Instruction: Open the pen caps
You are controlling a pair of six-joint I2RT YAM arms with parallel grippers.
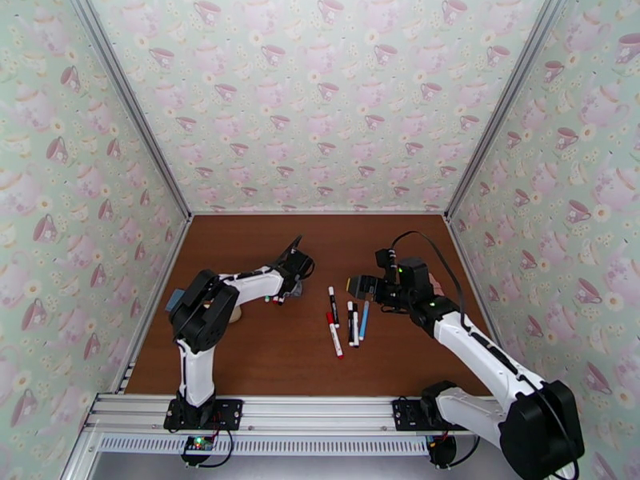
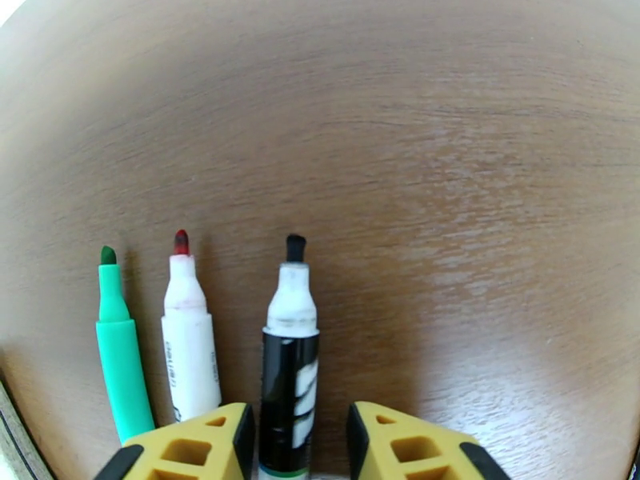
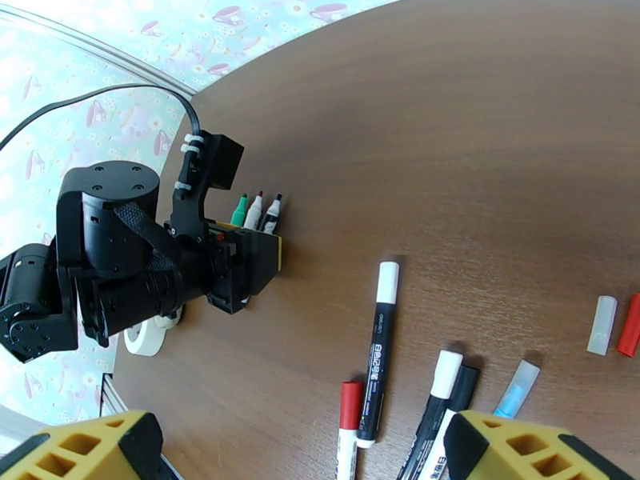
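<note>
While the left gripper (image 2: 300, 422) sits low over the brown table (image 2: 416, 138), near the table's left side, its yellow fingers (image 2: 200, 446) stand apart on either side of a black pen (image 2: 290, 370). A gap shows between the barrel and one pad, so nothing is clamped. That pen lies flat and uncapped, its black tip bare. Just beside it lie a white pen (image 2: 190, 346) with a bare red tip and a green pen (image 2: 120, 354) with a bare green tip, and the three are roughly parallel and point the same way. The right gripper (image 3: 304, 446) hovers above the middle of the table with its jaws spread wide and nothing between them. Beneath it lies a loose cluster of pens with caps on: a long black pen (image 3: 378, 354) with a white cap, a red-capped pen (image 3: 349, 426), a second white-capped pen (image 3: 436, 398), a black-capped pen (image 3: 462, 387) just beside that one, and a blue-capped pen (image 3: 516, 390). Well apart from the cluster, two loose caps lie just beside each other, a clear cap (image 3: 602, 326) and a red cap (image 3: 630, 326). A pale roll (image 3: 148, 339) rests on the table by the left arm
</note>
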